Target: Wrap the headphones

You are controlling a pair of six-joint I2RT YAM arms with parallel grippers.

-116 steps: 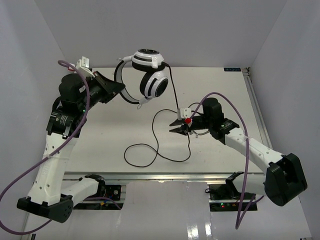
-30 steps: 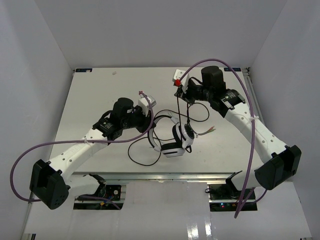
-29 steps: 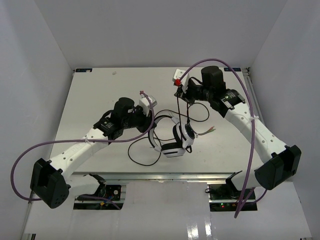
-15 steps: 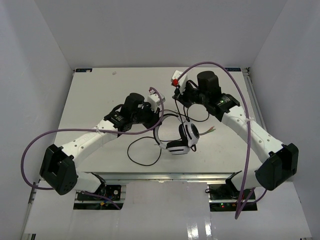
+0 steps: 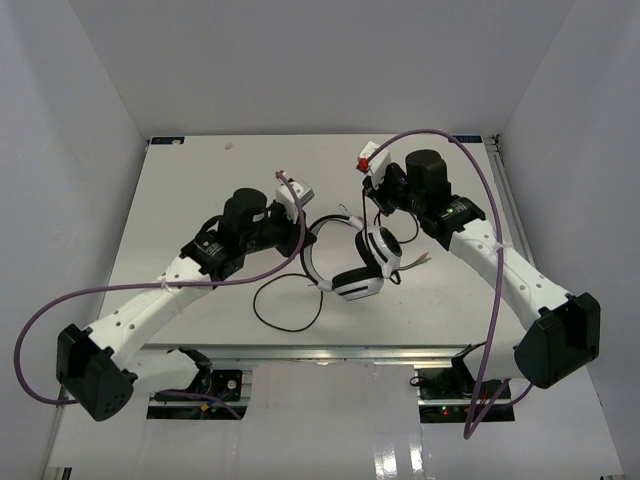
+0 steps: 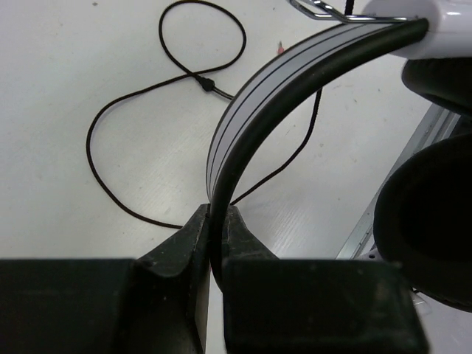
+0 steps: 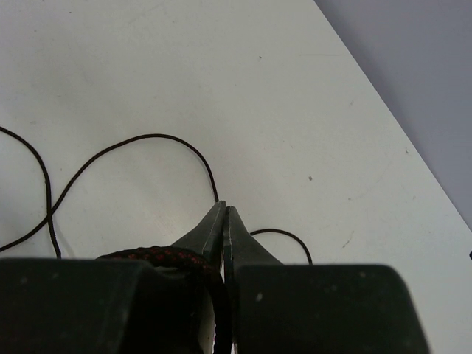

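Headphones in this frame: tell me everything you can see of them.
White-and-black over-ear headphones, plastic-looking: a pale grey-white headband edged in black and two round earcups with black faces and thick black pads. They sit tilted near the middle of the table, one cup lower; whether it rests on the table is unclear. The left fingers clamp the headband edgewise. The thin black cord loops across the table, and the shut right fingers seem to pinch it. Its bare coloured wire ends lie right of the cups.

White table [image 5: 180, 190]. Bears a thin black cord [image 6: 209, 85] in loops left of the headphones [image 5: 380, 245], bare coloured wire ends [image 5: 420, 260] just right of the headphones, a small speck [image 5: 228, 146] well beyond them.
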